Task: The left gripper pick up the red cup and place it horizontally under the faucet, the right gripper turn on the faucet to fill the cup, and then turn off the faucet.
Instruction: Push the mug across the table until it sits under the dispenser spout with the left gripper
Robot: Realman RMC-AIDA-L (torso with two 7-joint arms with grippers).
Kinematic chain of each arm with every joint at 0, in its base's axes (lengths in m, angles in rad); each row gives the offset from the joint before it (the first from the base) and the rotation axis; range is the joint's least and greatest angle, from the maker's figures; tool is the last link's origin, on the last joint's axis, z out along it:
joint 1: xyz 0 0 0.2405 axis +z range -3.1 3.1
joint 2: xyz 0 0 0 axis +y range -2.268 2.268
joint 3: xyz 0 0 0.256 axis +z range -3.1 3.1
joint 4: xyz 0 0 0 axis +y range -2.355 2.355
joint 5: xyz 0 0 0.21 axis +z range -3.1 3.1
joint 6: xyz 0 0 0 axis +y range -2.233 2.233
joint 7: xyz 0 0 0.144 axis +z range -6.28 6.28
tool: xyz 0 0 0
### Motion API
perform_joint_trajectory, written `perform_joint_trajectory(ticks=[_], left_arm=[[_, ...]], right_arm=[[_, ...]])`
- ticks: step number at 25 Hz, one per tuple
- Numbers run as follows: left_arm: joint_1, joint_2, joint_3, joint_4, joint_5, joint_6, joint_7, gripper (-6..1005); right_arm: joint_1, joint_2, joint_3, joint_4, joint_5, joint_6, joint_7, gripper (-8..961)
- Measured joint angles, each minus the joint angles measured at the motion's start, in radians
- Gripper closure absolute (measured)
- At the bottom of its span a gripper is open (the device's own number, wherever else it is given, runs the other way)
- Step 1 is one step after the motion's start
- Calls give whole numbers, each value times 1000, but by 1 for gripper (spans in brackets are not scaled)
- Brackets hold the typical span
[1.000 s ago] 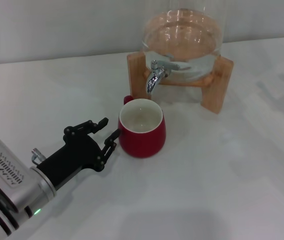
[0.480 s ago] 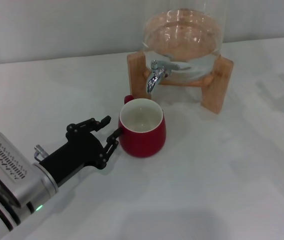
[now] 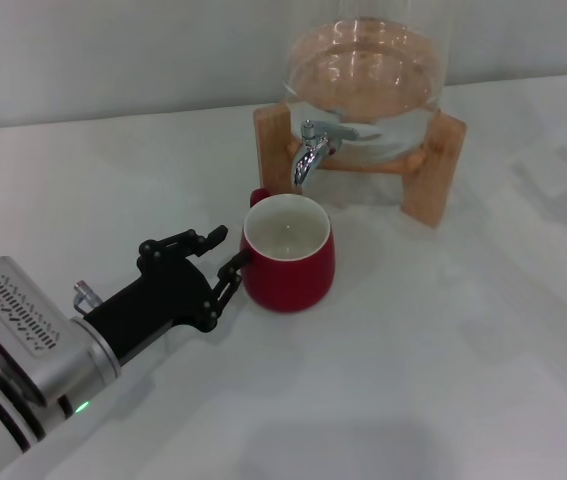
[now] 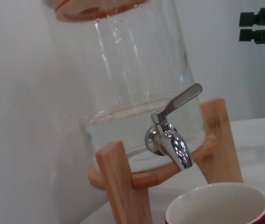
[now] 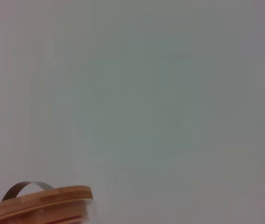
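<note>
At frame centre, the red cup (image 3: 288, 255) stands upright on the white tabletop (image 3: 443, 360), just below the faucet (image 3: 310, 154). The left gripper (image 3: 215, 262), lower left, has its fingers (image 3: 231, 272) partly closed, one touching the cup's side. The right gripper's fingers cannot be told.

We see a white table (image 3: 443, 360), a glass jar (image 3: 368, 80) of water on a wooden stand (image 3: 433, 170) at the far side, its wooden lid (image 5: 39, 205) on top.

We see soft, even, fairly bright light from overhead. Ahead of the left gripper (image 3: 215, 268), the faucet (image 3: 310, 152) carries small glints and the glass jar (image 4: 132, 79) pale reflections. Faint shadows lie under that gripper's arm.
</note>
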Motion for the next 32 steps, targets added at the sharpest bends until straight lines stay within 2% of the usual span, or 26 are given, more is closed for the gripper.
perform_joint_trajectory(ticks=[32], left_arm=[[-45, 0, 1, -6, 2, -27, 6, 686]], right_arm=[[-8, 0, 1, 0, 3, -22, 13, 125]])
